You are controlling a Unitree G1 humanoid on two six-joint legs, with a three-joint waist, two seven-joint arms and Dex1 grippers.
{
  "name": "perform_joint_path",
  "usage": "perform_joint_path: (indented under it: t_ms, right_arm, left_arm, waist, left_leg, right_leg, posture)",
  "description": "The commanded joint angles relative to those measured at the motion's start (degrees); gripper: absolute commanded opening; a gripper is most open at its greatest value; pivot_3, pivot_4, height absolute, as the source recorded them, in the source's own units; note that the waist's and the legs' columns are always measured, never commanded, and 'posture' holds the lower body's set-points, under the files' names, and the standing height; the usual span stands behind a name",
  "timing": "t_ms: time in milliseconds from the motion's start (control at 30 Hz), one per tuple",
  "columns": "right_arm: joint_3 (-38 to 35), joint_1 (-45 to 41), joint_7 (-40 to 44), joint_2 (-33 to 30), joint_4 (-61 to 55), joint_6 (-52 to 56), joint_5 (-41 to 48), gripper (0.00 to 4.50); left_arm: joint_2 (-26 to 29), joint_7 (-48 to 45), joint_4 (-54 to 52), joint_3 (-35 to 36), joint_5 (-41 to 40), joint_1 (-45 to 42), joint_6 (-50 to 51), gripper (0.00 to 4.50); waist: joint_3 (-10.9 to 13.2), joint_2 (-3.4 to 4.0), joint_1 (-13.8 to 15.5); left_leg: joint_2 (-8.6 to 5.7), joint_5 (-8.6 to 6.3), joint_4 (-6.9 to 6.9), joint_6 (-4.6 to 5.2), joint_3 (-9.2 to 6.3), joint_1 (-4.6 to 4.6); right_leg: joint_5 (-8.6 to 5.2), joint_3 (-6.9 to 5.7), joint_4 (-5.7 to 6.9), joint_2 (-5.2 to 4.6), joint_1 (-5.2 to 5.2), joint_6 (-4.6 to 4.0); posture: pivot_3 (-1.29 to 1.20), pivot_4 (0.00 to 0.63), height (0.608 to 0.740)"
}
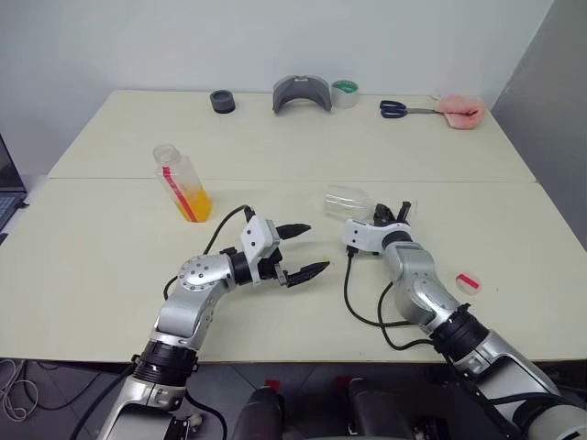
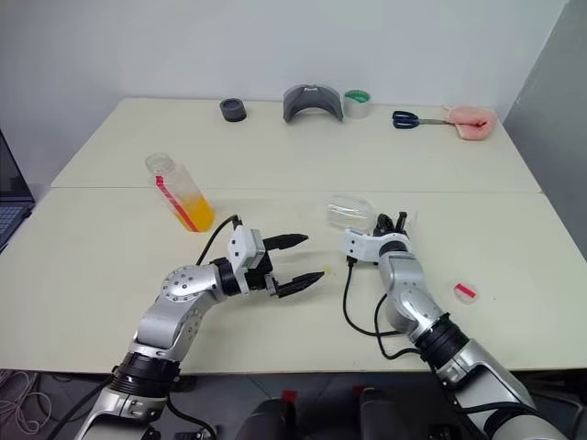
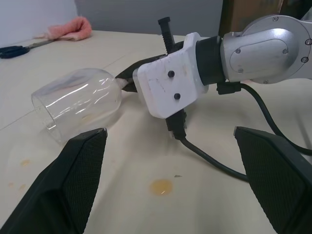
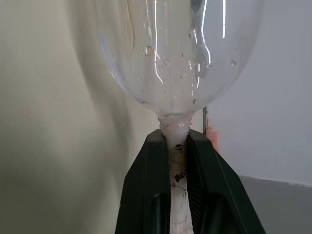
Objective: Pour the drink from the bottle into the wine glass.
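arms: silver, black joints | wrist blocks: white, black screws | fingers [image 3: 78,180]: black, seemingly textured | cables: black

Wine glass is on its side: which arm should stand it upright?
Right. The right gripper is already shut on the wine glass at its stem. The left gripper hangs open, apart from it, nearer the bottle.

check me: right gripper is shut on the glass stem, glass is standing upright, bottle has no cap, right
Not quite. The glass is held on its side above the table, as the left wrist view shows. The right gripper is shut on its stem, and the bottle has no cap.
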Motion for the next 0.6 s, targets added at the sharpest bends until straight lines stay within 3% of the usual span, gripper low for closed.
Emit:
perform_joint_path:
  t_ms: [33,133,333,433,600]
  right_arm:
    - [-7.46,-0.89,0.24,1.93,-6.49,-1.14,4.67,0.15]
    - [-16.30,-1.89,-0.51,7.54,-7.71,-1.77,14.15,0.15]
    - [-32.47,-6.50,0.26,19.07,1.14,-7.60,36.44,0.15]
    - [-36.65,-8.37,-1.34,21.71,7.18,-12.21,42.38,0.15]
    - [-35.30,-7.44,-1.59,21.26,12.01,-18.56,43.83,0.15]
  left_arm:
    - [0.02,0.33,-2.64,0.35,-0.74,-0.05,0.64,4.50]
    - [0.46,0.34,-3.52,1.23,-2.42,0.21,3.78,4.50]
    - [5.86,-3.52,-8.00,4.25,-10.99,-0.04,17.58,4.50]
    - [8.53,-5.16,-9.54,5.16,-14.11,0.00,22.01,4.50]
    - [10.61,-5.92,-12.23,6.89,-19.78,-0.04,29.07,4.50]
  waist:
    - [0.00,0.00,-0.01]
    - [0.00,0.00,-0.21]
    - [0.01,0.02,-0.89]
    - [0.03,0.04,-0.95]
    - [0.03,0.05,-0.95]
  left_leg:
    - [0.00,0.00,0.00,0.00,-0.01,-0.02]
    - [0.02,0.00,-0.01,0.00,0.00,-0.02]
    - [0.05,0.00,-0.03,0.00,-0.04,0.01]
    - [0.02,0.00,-0.02,0.01,-0.02,0.02]
    - [0.01,0.00,-0.02,0.01,0.03,0.01]
  right_leg:
    - [0.00,0.00,0.00,0.00,-0.01,0.00]
    - [0.00,0.01,0.00,0.00,-0.01,0.00]
    - [0.00,-0.01,0.04,0.02,0.00,-0.01]
    - [0.01,0.00,0.04,0.02,0.00,-0.01]
    - [0.01,0.04,0.03,-0.01,0.00,-0.01]
  posture:
    - [0.00,0.150,0.740]
    - [0.00,0.150,0.740]
    - [0.00,0.150,0.740]
    - [0.00,0.150,0.740]
    - [0.00,0.150,0.740]
